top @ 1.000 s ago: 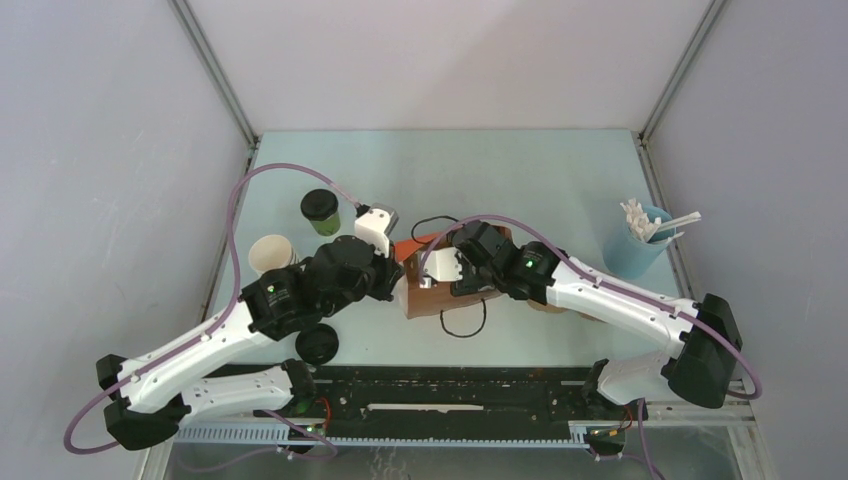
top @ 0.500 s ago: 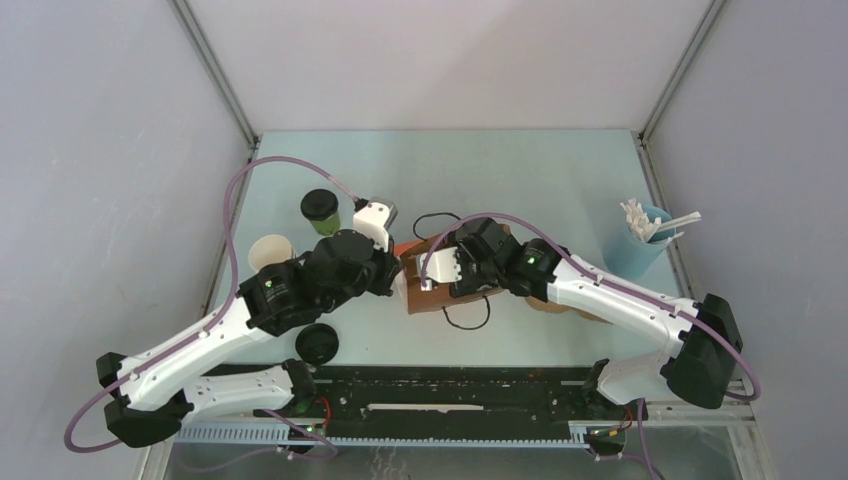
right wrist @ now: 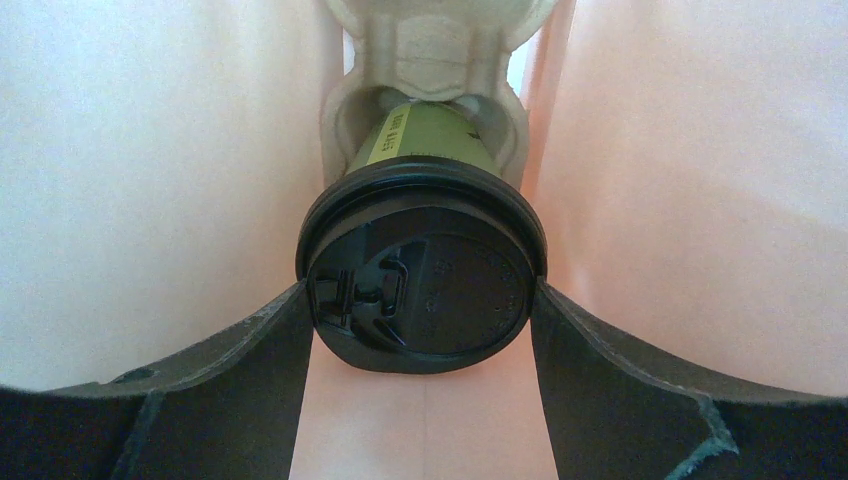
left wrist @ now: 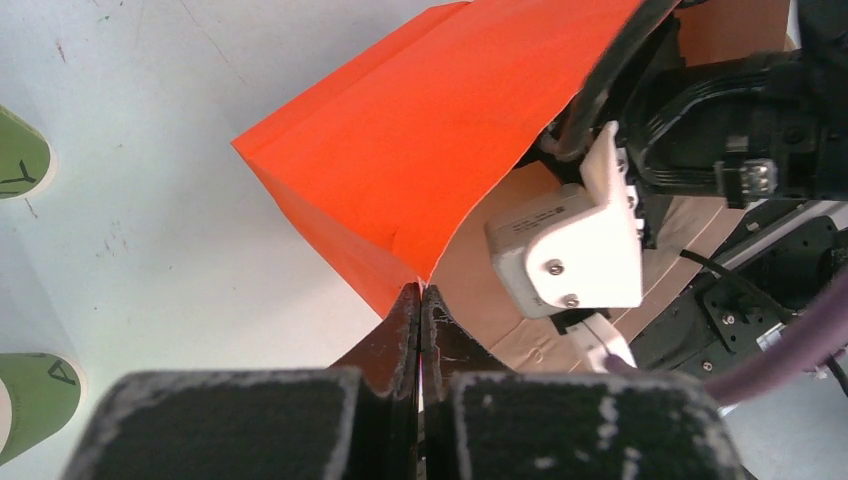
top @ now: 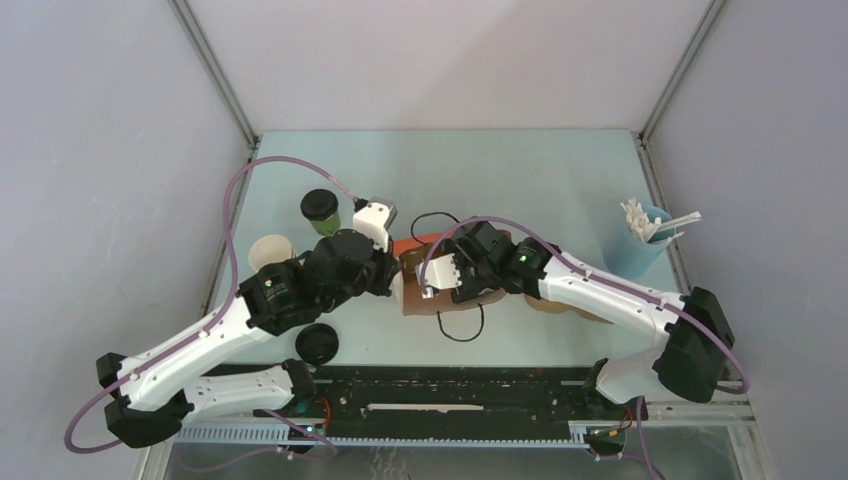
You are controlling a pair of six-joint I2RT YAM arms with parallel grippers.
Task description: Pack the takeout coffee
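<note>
An orange paper bag (top: 412, 300) stands upright mid-table, mouth upwards. My left gripper (left wrist: 420, 296) is shut on the bag's rim (left wrist: 430, 150), holding it up. My right gripper (right wrist: 421, 292) reaches inside the bag, its fingers (right wrist: 285, 320) pressed against both sides of the black lid of a takeout coffee (right wrist: 425, 270). The olive-green cup's body sits in a pulp cup carrier (right wrist: 425, 45) deep in the bag. A second takeout coffee (top: 319, 210) stands upright on the table at the left.
A lidless stack of cups (top: 270, 252) stands by the left arm, and a loose black lid (top: 318, 343) lies near the front edge. A blue cup of white stirrers (top: 640, 240) stands at the right. The bag's black cord handles (top: 460, 325) stick out from its rim.
My right wrist has pushed slightly downward, deeper into the bag, and the bag and its cord handle shifted a little. My left gripper keeps its pinch on the rim.
</note>
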